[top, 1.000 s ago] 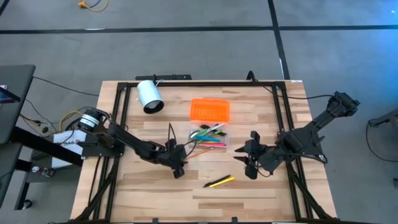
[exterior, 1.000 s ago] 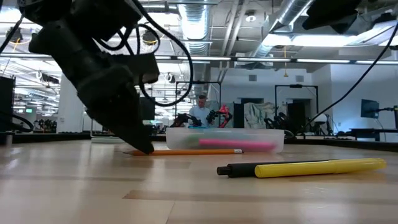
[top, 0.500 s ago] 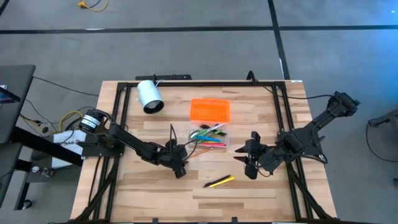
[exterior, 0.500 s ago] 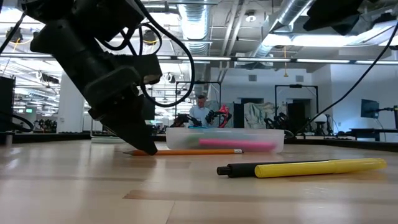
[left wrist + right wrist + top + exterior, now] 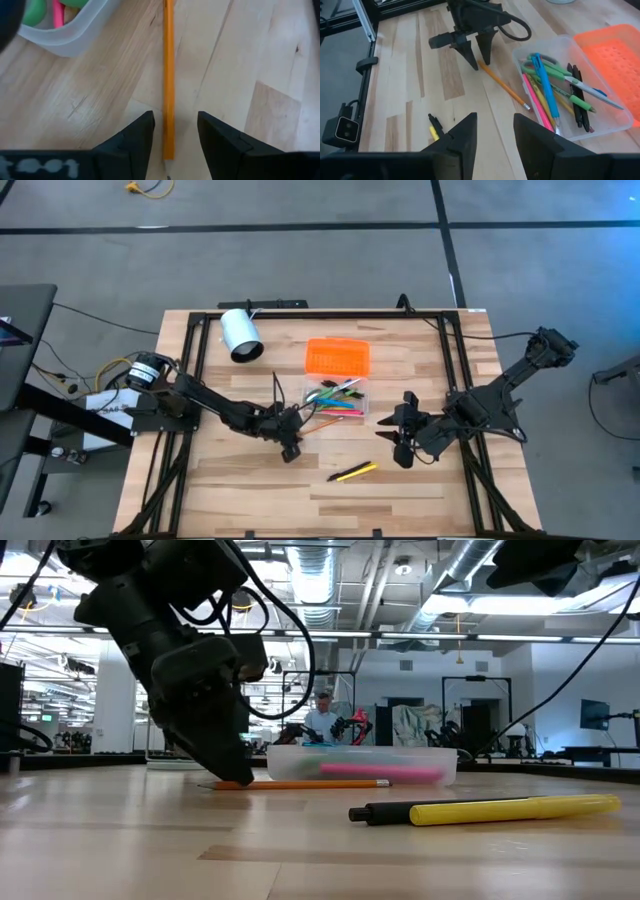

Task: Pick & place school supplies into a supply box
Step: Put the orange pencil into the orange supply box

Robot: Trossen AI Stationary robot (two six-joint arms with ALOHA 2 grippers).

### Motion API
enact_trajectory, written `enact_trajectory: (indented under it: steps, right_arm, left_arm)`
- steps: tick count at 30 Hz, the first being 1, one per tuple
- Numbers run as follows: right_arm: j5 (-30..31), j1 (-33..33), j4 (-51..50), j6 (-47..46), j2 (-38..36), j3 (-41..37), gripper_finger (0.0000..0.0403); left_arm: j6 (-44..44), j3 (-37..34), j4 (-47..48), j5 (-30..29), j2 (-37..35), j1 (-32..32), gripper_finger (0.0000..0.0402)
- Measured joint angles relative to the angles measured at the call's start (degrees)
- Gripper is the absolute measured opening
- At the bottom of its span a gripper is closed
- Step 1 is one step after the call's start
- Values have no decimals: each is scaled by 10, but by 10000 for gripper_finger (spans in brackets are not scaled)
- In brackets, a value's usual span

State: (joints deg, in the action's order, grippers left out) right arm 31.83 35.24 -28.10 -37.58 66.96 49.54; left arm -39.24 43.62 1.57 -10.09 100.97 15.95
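Pencil (image 5: 169, 85), orange, lies flat on the tabletop (image 5: 250, 490) just beside the clear box (image 5: 337, 399), whose orange lid (image 5: 337, 357) sits behind it. Left gripper (image 5: 172, 131) straddles the pencil's end with fingers apart, nothing held yet, lined up to pinch it. Right gripper (image 5: 494, 131) waits open nearby, empty, near a yellow marker (image 5: 353, 472) still to collect.

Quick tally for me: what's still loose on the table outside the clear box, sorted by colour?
Orange pencil, lying between the open fingers of the left gripper: 1
Yellow marker, nearer the front edge: 1
Black pen, right beside it: 1
Total loose outside the clear box: 3
The right gripper hangs open, holding nothing.
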Motion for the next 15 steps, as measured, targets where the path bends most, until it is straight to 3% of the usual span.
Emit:
enact_trajectory:
  steps: [4,13,15]
  right_arm:
    - [0,0,0,0,0,0,120]
    - [0,0,-2,0,0,0,120]
    - [1,0,-2,0,0,0,120]
  left_arm:
    - [17,0,6,-12,1,8,125]
    - [29,-1,24,-41,2,30,15]
    - [29,-1,24,-41,1,32,9]
